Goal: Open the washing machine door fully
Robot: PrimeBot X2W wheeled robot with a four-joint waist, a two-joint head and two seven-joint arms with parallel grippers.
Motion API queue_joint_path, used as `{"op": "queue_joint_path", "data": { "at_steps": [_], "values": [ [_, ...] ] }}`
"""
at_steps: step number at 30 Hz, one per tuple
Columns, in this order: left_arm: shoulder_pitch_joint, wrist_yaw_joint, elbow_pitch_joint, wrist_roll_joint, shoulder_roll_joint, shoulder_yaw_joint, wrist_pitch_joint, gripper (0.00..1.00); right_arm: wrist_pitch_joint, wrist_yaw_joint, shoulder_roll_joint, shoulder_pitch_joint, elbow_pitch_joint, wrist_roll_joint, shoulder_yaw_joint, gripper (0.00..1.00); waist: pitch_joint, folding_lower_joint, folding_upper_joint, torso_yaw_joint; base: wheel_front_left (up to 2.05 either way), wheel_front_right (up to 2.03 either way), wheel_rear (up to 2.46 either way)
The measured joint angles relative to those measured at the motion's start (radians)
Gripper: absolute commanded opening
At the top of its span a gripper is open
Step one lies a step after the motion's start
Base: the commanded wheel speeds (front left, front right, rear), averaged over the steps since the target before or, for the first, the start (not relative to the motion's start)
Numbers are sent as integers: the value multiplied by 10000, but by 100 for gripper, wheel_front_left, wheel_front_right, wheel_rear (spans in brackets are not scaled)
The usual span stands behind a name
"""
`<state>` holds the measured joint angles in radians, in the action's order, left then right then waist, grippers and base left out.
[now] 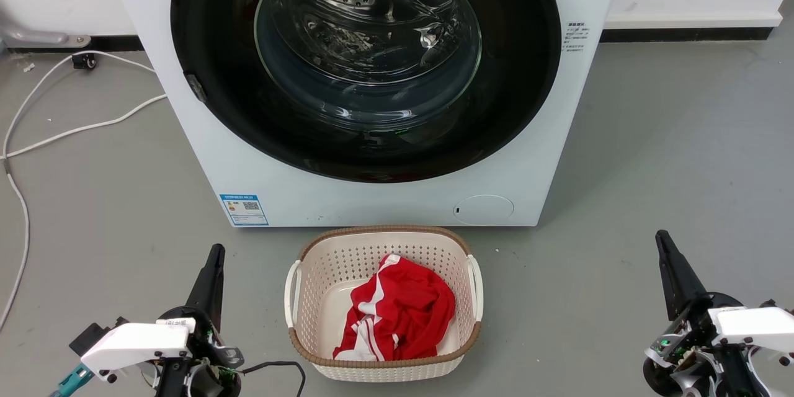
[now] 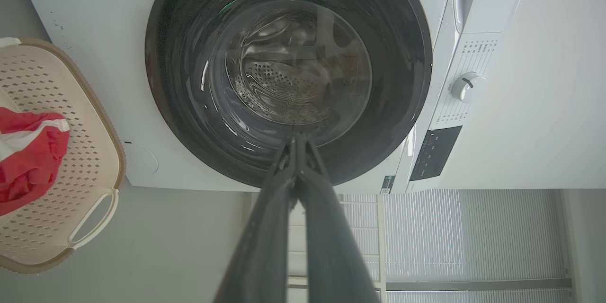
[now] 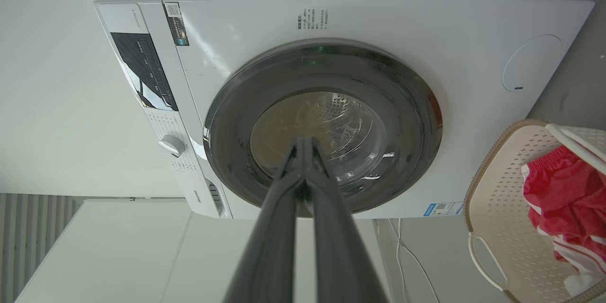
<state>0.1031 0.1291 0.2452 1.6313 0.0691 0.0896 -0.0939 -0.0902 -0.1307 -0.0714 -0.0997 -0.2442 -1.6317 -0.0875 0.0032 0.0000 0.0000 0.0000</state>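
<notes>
The washing machine (image 1: 384,198) stands on the grey floor directly ahead, and the washing machine door (image 1: 366,62) is shut, lying flush against the white front with the steel drum visible through its glass bowl. My left tool (image 1: 217,254) sits low at the left and my right tool (image 1: 664,242) low at the right. Both are well apart from the machine, with fingers pressed together and holding nothing. Both wrist views confirm this: the fingers of the left tool (image 2: 297,139) and of the right tool (image 3: 303,141) meet at the tips and point at the door. A cream basket (image 1: 298,298) holding a red garment (image 1: 403,313) stands on the floor between the tools, just in front of the machine and below the door's lower edge. A white cable (image 1: 74,130) lies on the floor to the left. I judge the door to be rigid, fairly heavy for its width, and hinged, so it should swing on a fixed arc and resist until its catch releases. The glossy black ring looks slick, so a pinch on its face would probably slip. The glass bowl should not be pressed or struck. A small grey tab (image 1: 197,88) sits at the door's left rim, and I cannot tell whether it is a catch or a hinge part. I would take hold at the rim, hooking a finger behind the edge opposite the hinge and pulling outward along the arc. The task has not begun.
</notes>
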Motion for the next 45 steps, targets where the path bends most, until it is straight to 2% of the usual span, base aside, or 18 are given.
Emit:
{"op": "queue_joint_path", "data": {
  "at_steps": [16,17,23,34,41,45],
  "values": [
    [2,0,2,-35,-36,52,-33,0,-63,0,38,-2,-4,36,-44,0,0,0,0,0,0,0,0],
    [-11,0,33,-33,-44,52,-29,100,-61,-2,42,18,-31,36,-40,100,0,0,0,0,0,0,0],
    [-358,-13,349,-58,-144,-127,81,100,33,2,111,418,-295,36,4,100,0,0,0,-1,0,0,0],
    [-344,-13,-59,-671,-159,-435,593,100,554,2,121,523,203,608,100,100,0,0,0,-20,0,0,0],
    [-313,-19,-616,-2157,-159,-470,972,100,926,2,117,612,844,2364,182,100,7,0,0,-29,0,0,0],
    [-298,-192,-886,-3033,-161,-594,1118,100,1078,2,82,645,1110,3312,274,100,9,0,0,-34,0,0,0]
  ]
}}
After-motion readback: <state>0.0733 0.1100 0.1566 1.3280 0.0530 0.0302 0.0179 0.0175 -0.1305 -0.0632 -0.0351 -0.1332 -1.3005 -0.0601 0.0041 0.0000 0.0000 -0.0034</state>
